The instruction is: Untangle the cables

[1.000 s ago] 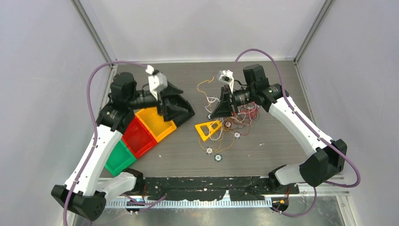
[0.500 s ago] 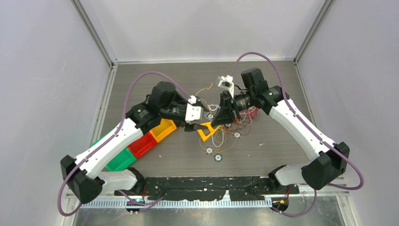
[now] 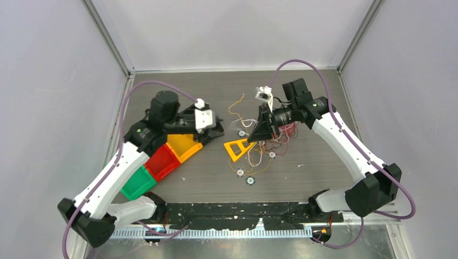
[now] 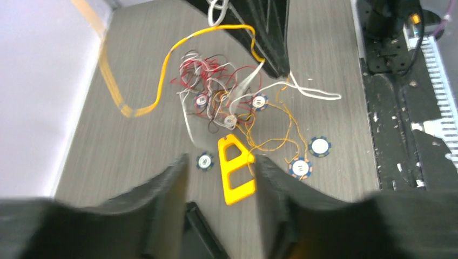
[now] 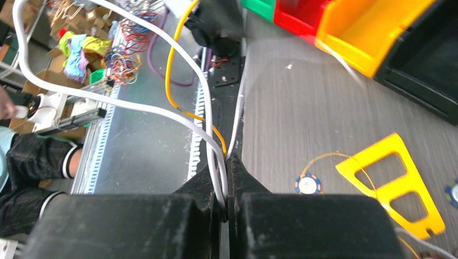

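The cables are a small tangle of red, white and orange wires on the table, with a loose orange strand curling off behind it. My right gripper is shut on a white cable and a yellow one, both pinched between its fingers. My left gripper hangs left of the tangle, above the black bin. In the left wrist view its jaws stand apart, blurred, with nothing between them. The tangle lies beyond them.
A yellow triangular plastic piece lies beside the tangle. Blue-and-white discs lie on the table around it. Orange, red and green bins stand in a row at left, beside a black bin.
My left arm swung right to the tangle, then drew back left over the bins. My right gripper stayed shut on the cables and shifted slightly right.
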You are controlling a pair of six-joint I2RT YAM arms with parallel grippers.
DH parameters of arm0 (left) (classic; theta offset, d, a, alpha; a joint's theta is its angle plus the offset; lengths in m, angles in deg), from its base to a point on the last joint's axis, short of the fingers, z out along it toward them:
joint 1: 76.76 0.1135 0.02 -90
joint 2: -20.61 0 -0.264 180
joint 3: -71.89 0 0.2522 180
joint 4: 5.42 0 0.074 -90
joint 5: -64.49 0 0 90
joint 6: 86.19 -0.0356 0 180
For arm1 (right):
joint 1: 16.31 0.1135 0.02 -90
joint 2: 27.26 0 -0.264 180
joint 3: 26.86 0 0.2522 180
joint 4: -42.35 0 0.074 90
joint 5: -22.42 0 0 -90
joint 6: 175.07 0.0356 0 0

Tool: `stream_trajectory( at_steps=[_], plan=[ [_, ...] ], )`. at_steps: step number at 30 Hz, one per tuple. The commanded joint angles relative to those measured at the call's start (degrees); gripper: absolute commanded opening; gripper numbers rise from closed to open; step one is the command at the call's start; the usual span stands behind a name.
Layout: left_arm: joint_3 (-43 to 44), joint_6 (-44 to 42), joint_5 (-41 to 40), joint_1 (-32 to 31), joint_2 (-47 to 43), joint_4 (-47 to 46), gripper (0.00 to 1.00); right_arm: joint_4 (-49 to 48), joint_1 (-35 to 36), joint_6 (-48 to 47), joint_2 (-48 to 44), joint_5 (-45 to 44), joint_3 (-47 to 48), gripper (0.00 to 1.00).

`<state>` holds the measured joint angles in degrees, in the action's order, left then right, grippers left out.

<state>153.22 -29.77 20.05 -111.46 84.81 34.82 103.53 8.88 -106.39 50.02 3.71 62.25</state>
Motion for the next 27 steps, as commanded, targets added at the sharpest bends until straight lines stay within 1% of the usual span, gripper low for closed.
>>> stream_trajectory(
  at_steps=[1, 2, 3, 6, 8, 14, 19, 21, 22, 23, 24, 25, 26, 27],
  plan=[
    [0.2, 3.8, -0.6, 4.9, -6.3, 6.9, 0.68, 2.0, -1.5, 0.5, 1.2, -5.0, 2.3, 0.06],
    [0.3, 3.9, -0.3, 4.8, -7.6, 6.8, 0.72, 1.8, -1.5, 1.6, 1.8, -5.2, 2.4, 0.06],
    [0.4, 3.9, -0.7, 4.0, -8.8, 5.4, 0.73, 1.7, -1.5, 2.0, 2.2, -5.7, 2.4, 0.06],
    [0.6, 1.7, -8.0, -2.3, -11.2, 1.2, 0.73, 1.7, -1.2, 2.9, 3.9, -6.9, 2.1, 0.06],
    [1.3, -0.2, -10.4, -5.7, -11.2, -0.6, 0.73, 1.7, -0.9, 2.9, 4.2, -7.8, 2.0, 0.06],
    [6.7, -2.6, -18.1, -12.1, -4.3, -1.5, 0.73, 0.6, 0.6, 3.6, 4.2, -8.4, 1.2, 0.06],
    [9.5, -7.3, -24.4, -16.1, 1.0, -1.6, 0.66, 0.2, 1.5, 3.2, 4.2, -8.6, 0.6, 0.06],
    [10.6, -9.4, -27.2, -17.5, 3.1, -0.2, 0.59, 0.2, 1.7, 3.0, 4.2, -8.3, 0.5, 0.07],
    [11.0, -10.1, -28.6, -17.9, 3.8, 0.1, 0.53, 0.1, 1.7, 2.9, 4.1, -8.2, 0.5, 0.07],
    [11.4, -10.3, -30.0, -18.2, 4.3, -0.1, 0.43, 0.1, 1.7, 2.7, 3.9, -8.3, 0.5, 0.07],
    [11.8, -9.7, -31.4, -18.3, 4.4, -1.0, 0.29, 0.0, 1.7, 2.7, 3.8, -8.5, 0.5, 0.07],
    [12.1, -9.0, -32.5, -18.3, 4.1, -2.3, 0.09, -0.2, 1.7, 2.5, 3.6, -9.3, 0.2, 0.08],
    [12.5, -7.9, -33.7, -18.3, 3.6, -3.6, 0.0, -0.8, 1.8, 2.6, 3.6, -9.8, 0.0, 0.09],
    [13.3, -7.3, -33.8, -18.3, 3.3, -3.9, 0.0, -1.2, 1.7, 2.6, 3.6, -11.1, -0.7, 0.14]
  ],
)
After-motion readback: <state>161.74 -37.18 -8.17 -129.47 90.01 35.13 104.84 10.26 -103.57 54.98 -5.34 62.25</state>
